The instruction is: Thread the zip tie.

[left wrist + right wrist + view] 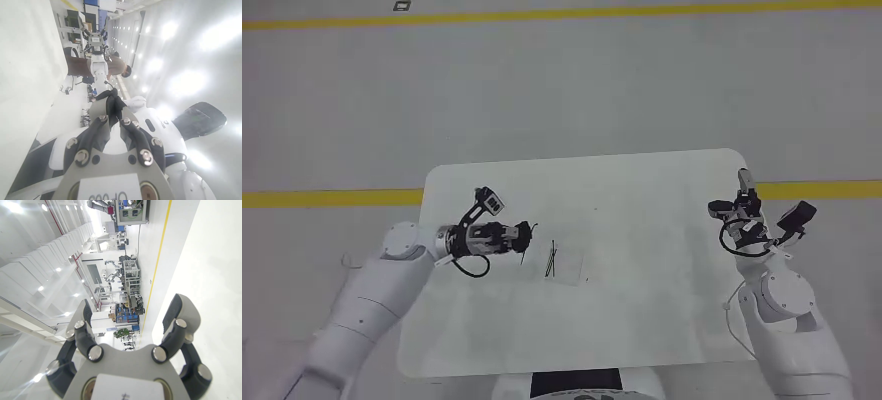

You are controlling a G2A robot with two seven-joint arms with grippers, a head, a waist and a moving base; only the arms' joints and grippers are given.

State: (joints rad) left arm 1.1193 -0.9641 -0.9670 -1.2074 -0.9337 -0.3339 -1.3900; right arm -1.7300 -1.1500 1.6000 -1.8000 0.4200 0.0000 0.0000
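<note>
My left gripper [523, 238] hovers over the left part of the white table [642, 320]. Its fingers [105, 94] are pressed together, and a thin black zip tie [527, 245] runs through them, slanting down toward the tabletop. The dark strip of the zip tie [113, 115] shows between the fingers in the left wrist view. Just right of that gripper, a couple more black zip ties [552, 260] lie on the table. My right gripper [131, 302] is raised at the table's far right edge, open with nothing between its fingers. It also appears as the right gripper [734, 195] and, far off, as the right gripper [94, 24].
A faint clear sheet or bag [570, 267] lies under and beside the loose zip ties. A tiny dark speck [594, 210] sits near the table's middle. Yellow floor lines [332, 198] run behind the table.
</note>
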